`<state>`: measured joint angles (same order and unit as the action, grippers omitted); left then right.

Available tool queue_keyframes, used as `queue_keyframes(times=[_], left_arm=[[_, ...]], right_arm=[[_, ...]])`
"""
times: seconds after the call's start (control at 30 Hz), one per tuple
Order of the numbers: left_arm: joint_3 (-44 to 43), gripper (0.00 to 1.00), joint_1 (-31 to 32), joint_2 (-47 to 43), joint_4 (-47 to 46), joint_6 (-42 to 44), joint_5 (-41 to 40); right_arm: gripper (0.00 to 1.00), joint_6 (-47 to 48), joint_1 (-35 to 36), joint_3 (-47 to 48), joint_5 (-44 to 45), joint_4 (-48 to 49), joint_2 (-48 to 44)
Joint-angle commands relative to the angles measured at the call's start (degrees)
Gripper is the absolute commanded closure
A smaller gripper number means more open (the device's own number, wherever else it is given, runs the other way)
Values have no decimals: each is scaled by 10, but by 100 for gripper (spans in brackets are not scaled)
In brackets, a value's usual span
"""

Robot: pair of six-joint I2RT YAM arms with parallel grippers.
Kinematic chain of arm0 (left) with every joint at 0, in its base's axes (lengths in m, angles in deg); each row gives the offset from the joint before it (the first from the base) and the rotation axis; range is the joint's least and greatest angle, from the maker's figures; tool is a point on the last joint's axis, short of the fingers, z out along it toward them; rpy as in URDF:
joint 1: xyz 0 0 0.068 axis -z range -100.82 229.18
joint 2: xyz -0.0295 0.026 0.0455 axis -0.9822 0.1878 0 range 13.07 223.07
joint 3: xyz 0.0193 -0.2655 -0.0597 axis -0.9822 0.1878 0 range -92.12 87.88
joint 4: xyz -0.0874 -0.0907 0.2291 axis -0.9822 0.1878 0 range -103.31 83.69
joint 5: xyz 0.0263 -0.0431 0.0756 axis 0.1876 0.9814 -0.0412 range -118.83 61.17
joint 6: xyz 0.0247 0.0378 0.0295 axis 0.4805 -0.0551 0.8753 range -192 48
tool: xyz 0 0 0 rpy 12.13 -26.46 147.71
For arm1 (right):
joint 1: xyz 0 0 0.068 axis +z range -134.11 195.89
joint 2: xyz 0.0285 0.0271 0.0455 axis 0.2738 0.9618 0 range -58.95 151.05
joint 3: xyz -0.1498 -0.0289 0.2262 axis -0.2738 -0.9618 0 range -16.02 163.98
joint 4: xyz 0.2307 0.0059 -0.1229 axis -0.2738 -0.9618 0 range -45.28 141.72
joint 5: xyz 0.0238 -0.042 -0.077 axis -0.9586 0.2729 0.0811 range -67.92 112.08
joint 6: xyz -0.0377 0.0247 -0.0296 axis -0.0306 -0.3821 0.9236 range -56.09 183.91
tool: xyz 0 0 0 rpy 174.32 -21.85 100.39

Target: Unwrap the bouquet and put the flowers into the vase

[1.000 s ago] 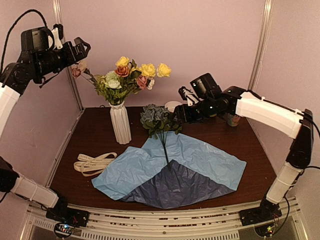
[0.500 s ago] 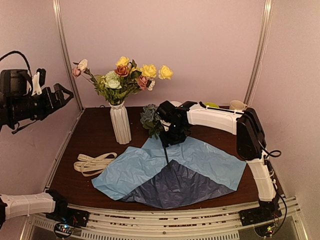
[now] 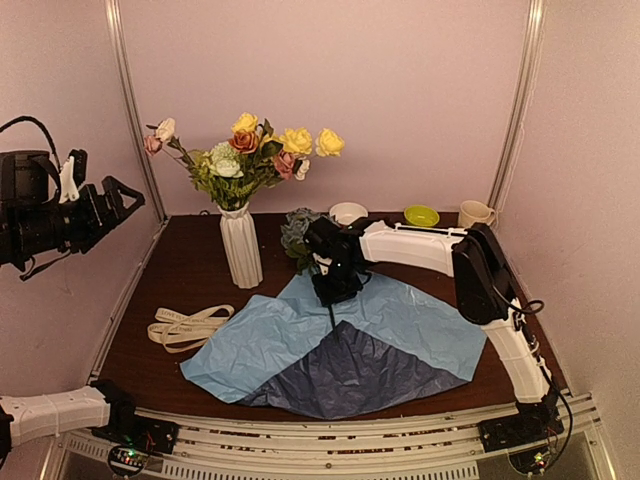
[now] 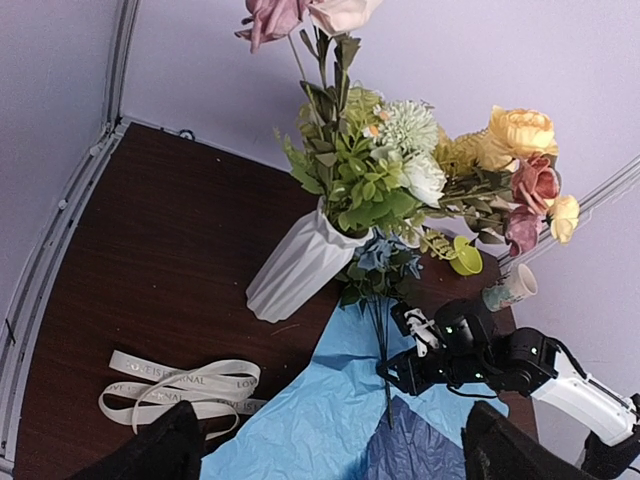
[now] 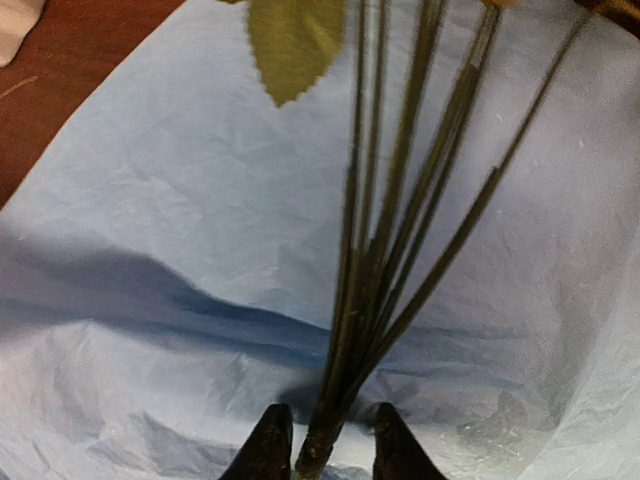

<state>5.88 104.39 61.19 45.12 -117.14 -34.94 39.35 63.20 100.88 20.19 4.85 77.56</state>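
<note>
at centre of top view, right gripper (image 5: 332,445) fingers flank blue cluster stems (image 5: 400,200) over spread blue paper (image 3: 400,320), grip unclear; left gripper (image 4: 330,450) jaws wide apart, far left; other flowers (image 3: 250,150) in vase (image 3: 241,247), upper left

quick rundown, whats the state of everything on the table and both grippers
vase: upright, holding most of the flowers
blue paper: unwrapped, spread flat
ribbon: untied, loose beside the paper
dusty blue bunch: lying down, stems on the paper, not in the vase
left gripper: open, empty, raised
right gripper: open, fingers either side of the stems
</note>
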Motion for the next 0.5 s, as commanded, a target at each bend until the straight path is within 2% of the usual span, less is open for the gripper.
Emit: queue_keyframes(times=[0.0, 0.07, 0.13, 0.3, 0.47], left_arm=[[6, 8, -3, 5, -8, -2, 13], [6, 8, -3, 10, -12, 1, 14], [4, 9, -3, 17, -18, 2, 19], [-17, 9, -3, 45, -37, 6, 35], [-31, 10, -3, 72, -70, 7, 61]], right_arm=[[79, -4, 5, 10, -3, 3, 15], [92, 0, 6, 13, -4, 5, 13], [100, 3, 4, 29, -3, -2, 5], [100, -5, -9, 82, -7, -14, -46], [100, -28, -41, 93, -27, -13, -118]])
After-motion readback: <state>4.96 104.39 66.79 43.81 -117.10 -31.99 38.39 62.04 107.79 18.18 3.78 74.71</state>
